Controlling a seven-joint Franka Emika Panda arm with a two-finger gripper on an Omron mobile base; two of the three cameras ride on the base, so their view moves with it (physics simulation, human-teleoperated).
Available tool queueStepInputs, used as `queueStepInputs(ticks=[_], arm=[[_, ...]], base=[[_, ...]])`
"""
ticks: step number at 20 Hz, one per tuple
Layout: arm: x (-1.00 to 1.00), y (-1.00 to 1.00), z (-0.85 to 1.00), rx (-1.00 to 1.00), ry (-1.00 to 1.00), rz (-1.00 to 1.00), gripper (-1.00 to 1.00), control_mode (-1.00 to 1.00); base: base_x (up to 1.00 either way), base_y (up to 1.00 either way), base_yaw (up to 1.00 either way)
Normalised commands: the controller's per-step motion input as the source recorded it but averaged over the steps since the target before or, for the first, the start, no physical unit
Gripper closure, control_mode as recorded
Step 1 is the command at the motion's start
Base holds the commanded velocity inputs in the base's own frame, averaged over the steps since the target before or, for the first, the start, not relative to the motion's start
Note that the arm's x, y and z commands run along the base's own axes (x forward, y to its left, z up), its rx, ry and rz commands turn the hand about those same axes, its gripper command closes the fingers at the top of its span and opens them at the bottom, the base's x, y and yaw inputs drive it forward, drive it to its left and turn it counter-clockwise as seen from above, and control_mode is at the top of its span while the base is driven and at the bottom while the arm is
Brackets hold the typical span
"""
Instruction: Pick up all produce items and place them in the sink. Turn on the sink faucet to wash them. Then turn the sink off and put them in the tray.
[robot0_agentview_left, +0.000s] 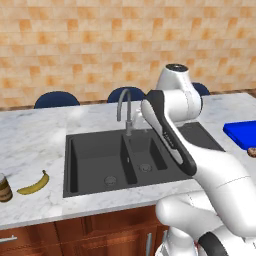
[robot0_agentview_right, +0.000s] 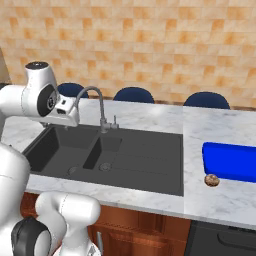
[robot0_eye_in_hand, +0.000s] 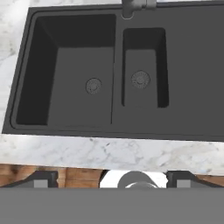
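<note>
The yellow banana lies on the marble counter left of the dark sink. The small mottled brown ball rests on the counter just in front of the blue tray, right of the sink. Both basins hold nothing. The gooseneck faucet stands behind the divider. My gripper hangs high above the sink's front edge and looks down into it. It is open, its fingertips wide apart with nothing between them. My hand sits roughly in line with the divider.
A dark brown jar stands at the far left, next to the banana. Blue chair backs line the far side of the counter. My own arm blocks part of the sink's right side in the left base view.
</note>
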Motion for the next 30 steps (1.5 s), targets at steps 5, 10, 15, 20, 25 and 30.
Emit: queueStepInputs(ticks=[5, 10, 15, 20, 25, 30], arm=[[-0.22, 0.85, -0.22, 0.00, 0.01, -0.07, -1.00, -1.00], [-0.03, 0.92, -0.25, -0.02, 0.07, -0.08, -1.00, -1.00], [0.00, 0.90, -0.27, -0.03, 0.13, -0.08, -1.00, -1.00], [0.00, 0.89, -0.27, -0.02, 0.13, -0.10, -1.00, -1.00], [0.00, 0.35, -0.30, 0.00, 0.12, -0.04, -1.00, -1.00], [0.00, 0.50, -0.32, 0.00, 0.07, -0.07, -1.00, -1.00]], base=[[0.00, 0.00, 0.00], [0.00, 0.00, 0.00], [0.00, 0.00, 0.00], [0.00, 0.00, 0.00], [0.00, 0.00, 0.00], [0.00, 0.00, 0.00]])
